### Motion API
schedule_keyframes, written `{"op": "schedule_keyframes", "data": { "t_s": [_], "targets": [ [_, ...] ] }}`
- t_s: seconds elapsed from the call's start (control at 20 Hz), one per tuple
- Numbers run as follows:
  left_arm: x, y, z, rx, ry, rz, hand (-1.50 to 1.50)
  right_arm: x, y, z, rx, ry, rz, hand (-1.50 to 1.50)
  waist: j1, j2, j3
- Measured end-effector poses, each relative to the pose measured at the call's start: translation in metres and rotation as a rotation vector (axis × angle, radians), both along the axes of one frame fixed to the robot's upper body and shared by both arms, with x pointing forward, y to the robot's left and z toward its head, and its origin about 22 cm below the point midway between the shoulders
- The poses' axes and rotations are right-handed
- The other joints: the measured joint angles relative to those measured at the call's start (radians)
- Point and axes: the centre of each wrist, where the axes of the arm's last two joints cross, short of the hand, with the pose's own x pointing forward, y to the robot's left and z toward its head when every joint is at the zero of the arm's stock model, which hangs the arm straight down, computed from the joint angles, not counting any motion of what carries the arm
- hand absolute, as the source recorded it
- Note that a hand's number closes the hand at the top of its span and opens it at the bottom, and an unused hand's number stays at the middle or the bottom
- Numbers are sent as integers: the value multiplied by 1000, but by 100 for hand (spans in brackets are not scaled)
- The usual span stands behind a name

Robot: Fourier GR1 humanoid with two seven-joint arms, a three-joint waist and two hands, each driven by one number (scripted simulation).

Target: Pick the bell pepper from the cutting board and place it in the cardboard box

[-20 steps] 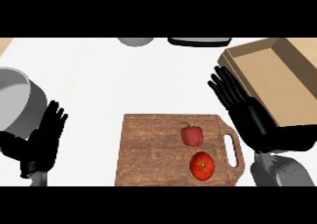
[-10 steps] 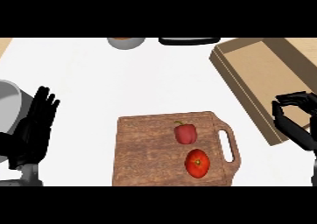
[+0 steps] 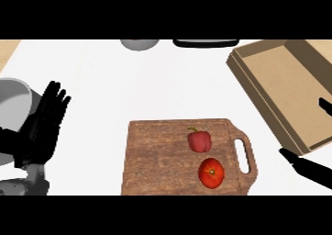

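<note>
The right hand (image 3: pixel 311 169) has swung out to the edge, fingers apart and empty; left hand (image 3: pixel 41 126) rests open; pepper (image 3: pixel 200 141) lies ungrasped on the board (image 3: pixel 155 160).

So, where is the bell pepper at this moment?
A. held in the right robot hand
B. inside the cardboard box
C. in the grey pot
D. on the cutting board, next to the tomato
D: the bell pepper lies on the cutting board, close to the tomato.
</note>
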Motion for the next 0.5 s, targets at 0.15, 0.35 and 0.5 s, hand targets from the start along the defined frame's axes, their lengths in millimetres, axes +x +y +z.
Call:
{"op": "schedule_keyframes", "data": {
  "t_s": [0.15, 0.35, 0.5],
  "targets": [
    [3, -3, 4, 2, -6, -6, 0, -10, 8, 15, -111, 155, 53, -150, 4, 0, -2],
    [3, -6, 5, 0, -2, -20, 0, -21, 26, 40, -187, 353, 98, -150, 13, 1, -2],
    [4, -8, 8, -2, -6, -28, 0, -22, 50, 61, -192, 436, 109, -150, 26, 3, -1]
  ]
}}
